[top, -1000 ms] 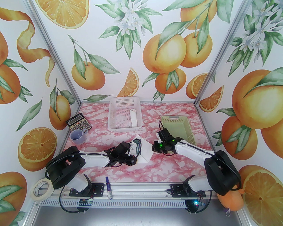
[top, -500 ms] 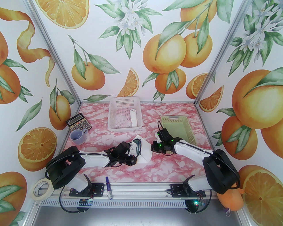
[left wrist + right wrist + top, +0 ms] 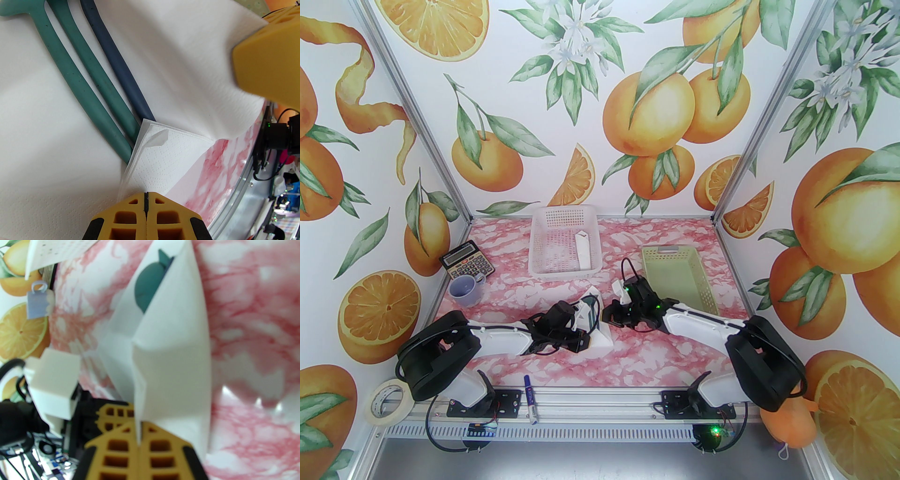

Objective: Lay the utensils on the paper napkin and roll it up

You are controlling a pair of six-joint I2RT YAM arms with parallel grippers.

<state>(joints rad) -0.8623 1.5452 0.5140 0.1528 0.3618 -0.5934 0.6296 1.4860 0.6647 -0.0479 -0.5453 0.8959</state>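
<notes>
one thin white square paper napkin [image 3: 187, 58] lies mid pink marbled worktop [image 3: 675, 347]. on it are three slim plastic utensils [image 3: 93, 77], two teal and one navy. the left hand [image 3: 146, 195], at the napkin's 6 o'clock, is clamped on its near corner. the right hand [image 3: 138, 441], at 3 o'clock, is clamped on the raised side flap. judged best: carry the flap low towards 9 o'clock, snug over the handles, with the corner kept pinned.
</notes>
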